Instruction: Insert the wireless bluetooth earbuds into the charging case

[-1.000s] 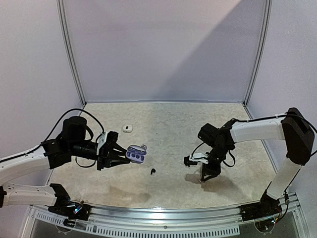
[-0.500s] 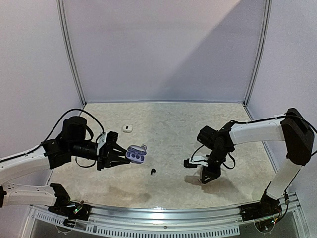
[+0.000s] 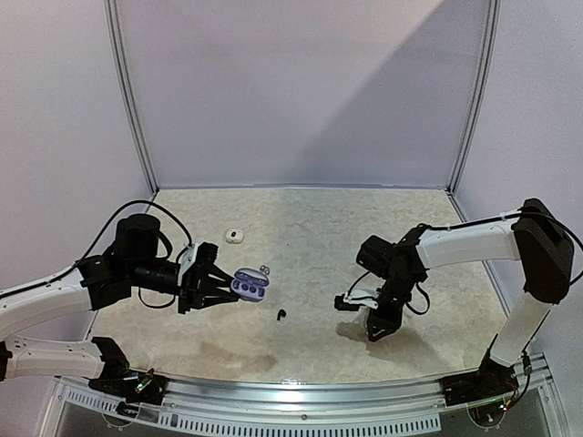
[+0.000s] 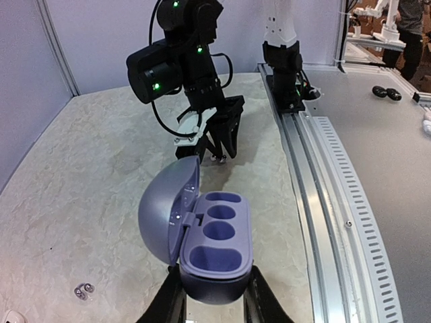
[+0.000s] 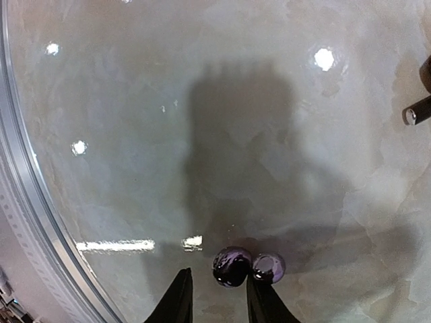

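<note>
Marbled beige counter (image 3: 301, 228) underneath, the left gripper (image 4: 214, 304) clamps an open lilac pebble-shaped charging case (image 4: 214, 245) above it, while the right gripper (image 5: 217, 276), fingers narrowly parted and holding nothing, points down just beside two dark glossy bean-sized earbuds (image 5: 232, 266) lying together.

**Open charging case (image 4: 214, 250), loose earbuds (image 5: 233, 266)**

Lavender pebble-shaped case is held above the worktop (image 4: 81, 188) in the left hand (image 4: 214, 301). Lid is hinged up on its left, four wells all bare. Two glossy dark buds lie touching side by side on the worktop, just ahead of the right hand (image 5: 217, 279) and its spread fingertips. Silvery-grey pair (image 4: 83, 291) lies near the case. Black bud (image 3: 281, 316) lies alone between the arms.
</note>
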Action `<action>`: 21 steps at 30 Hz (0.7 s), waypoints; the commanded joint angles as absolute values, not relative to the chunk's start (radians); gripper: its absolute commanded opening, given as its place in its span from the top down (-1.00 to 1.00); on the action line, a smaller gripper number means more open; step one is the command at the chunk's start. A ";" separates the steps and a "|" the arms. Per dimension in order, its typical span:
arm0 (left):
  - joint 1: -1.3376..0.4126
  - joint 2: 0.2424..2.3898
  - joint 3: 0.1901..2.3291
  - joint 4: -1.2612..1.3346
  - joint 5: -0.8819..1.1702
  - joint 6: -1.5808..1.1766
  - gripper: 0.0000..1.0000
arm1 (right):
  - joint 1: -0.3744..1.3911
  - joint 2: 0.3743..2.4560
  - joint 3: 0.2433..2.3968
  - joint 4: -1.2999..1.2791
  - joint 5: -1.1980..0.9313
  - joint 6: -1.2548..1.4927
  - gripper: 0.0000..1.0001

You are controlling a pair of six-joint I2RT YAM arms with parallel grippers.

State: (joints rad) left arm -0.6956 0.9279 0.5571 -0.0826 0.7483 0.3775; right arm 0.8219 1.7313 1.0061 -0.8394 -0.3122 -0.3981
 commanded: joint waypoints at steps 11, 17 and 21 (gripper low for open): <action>-0.696 0.917 0.563 -0.101 0.758 0.396 1.00 | 0.841 1.704 1.106 -0.898 -0.154 -0.130 0.43; -0.696 0.923 0.562 -0.086 0.761 0.385 1.00 | 0.807 1.621 1.125 -0.881 -0.116 0.039 0.37; -0.696 0.919 0.551 -0.037 0.755 0.344 1.00 | 0.753 1.542 1.054 -0.775 -0.117 0.307 0.32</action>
